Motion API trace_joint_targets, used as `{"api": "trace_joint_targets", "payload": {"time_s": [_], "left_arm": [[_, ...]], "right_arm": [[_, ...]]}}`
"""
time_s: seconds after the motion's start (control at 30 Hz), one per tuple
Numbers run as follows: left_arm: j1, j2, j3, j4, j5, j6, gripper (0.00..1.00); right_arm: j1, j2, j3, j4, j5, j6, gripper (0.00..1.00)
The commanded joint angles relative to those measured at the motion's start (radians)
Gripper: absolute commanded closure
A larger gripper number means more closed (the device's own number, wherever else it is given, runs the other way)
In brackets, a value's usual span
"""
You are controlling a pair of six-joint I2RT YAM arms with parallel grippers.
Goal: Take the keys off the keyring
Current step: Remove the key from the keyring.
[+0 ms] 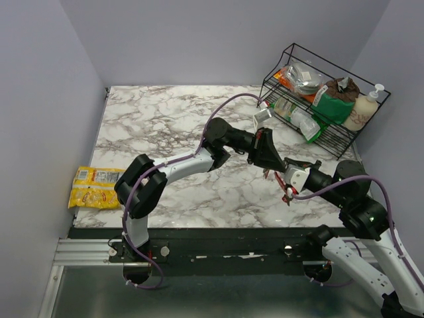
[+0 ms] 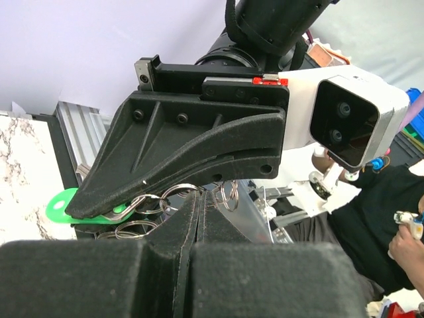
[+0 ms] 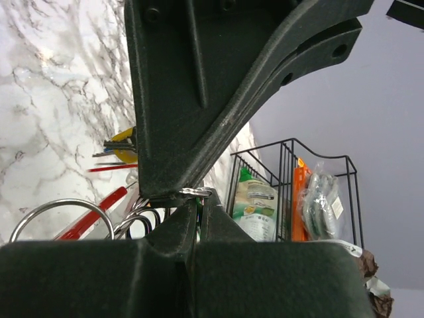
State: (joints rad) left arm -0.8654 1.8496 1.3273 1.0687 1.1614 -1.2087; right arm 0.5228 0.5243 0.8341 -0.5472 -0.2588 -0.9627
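Left gripper (image 2: 199, 199) and right gripper (image 3: 199, 202) (tips touching) pinch closed, seemingly on rings (image 2: 142, 228) of the keys (image 2: 59, 204).

Walls (image 1: 218, 40): plain pale lavender-grey, closing in the left, back and right of the frame.
Worktop (image 1: 165, 126): white marble pattern with grey veins.
Wire rack (image 1: 331, 136): black, upper right corner.
Rail (image 1: 79, 252): aluminium, along the near edge.
Light: even, soft.

The white marble table (image 1: 165, 126) carries a yellow snack packet (image 1: 96, 187) lying flat at its near left edge and a black wire rack (image 1: 344, 142) packed with groceries at its far right corner.
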Motion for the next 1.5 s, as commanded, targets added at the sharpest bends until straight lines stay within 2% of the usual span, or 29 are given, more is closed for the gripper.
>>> {"api": "trace_joint_targets", "payload": {"time_s": [0.0,0.4,0.8,0.83,0.93,1.0,1.1,1.17,1.23,1.27,1.3,1.33,1.37,1.47], "left_arm": [[-0.055,-0.075,-0.013,0.067,0.101,-0.028,1.0],[-0.053,-0.101,-0.033,-0.033,0.104,0.055,1.0],[-0.044,-0.09,-0.004,-0.107,0.093,0.09,1.0],[-0.044,-0.086,0.001,-0.11,0.095,0.09,0.91],[-0.041,-0.078,0.013,-0.11,0.087,0.086,0.8],[-0.032,-0.076,0.018,-0.11,0.083,0.084,0.76],[-0.008,-0.078,0.032,-0.125,0.073,0.095,0.76],[0.009,-0.085,0.045,-0.2,0.049,0.148,0.76],[0.028,-0.099,0.085,-0.451,0.02,0.34,0.75],[0.031,-0.104,0.11,-0.59,-0.046,0.438,0.74],[0.026,-0.105,0.183,-0.909,-0.09,0.58,0.73],[0.02,-0.108,0.216,-1.026,-0.13,0.776,0.7],[0.016,-0.109,0.239,-1.096,-0.184,0.825,0.69],[0.017,-0.115,0.253,-1.107,-0.206,0.814,0.65]], "right_arm": [[-0.021,0.003,0.028,0.085,0.205,0.019,0.99],[-0.032,0.0,0.197,0.041,0.222,0.048,0.99],[-0.038,-0.007,0.217,-0.046,0.184,0.039,0.99],[-0.038,-0.007,0.211,-0.049,0.187,0.036,0.99],[-0.04,-0.007,0.194,-0.06,0.187,0.035,0.99],[-0.038,-0.009,0.191,-0.082,0.178,0.035,0.99],[-0.038,-0.01,0.188,-0.108,0.165,0.035,0.99],[-0.038,-0.01,0.188,-0.126,0.138,0.035,0.99],[-0.04,-0.01,0.183,-0.152,0.118,0.035,0.99],[-0.04,-0.006,0.18,-0.157,0.104,0.036,0.99],[-0.038,-0.003,0.178,-0.161,0.101,0.038,0.99],[-0.038,0.002,0.174,-0.161,0.096,0.039,0.99],[-0.038,0.003,0.171,-0.163,0.089,0.039,0.99],[-0.038,0.008,0.166,-0.169,0.082,0.044,0.99]]}}
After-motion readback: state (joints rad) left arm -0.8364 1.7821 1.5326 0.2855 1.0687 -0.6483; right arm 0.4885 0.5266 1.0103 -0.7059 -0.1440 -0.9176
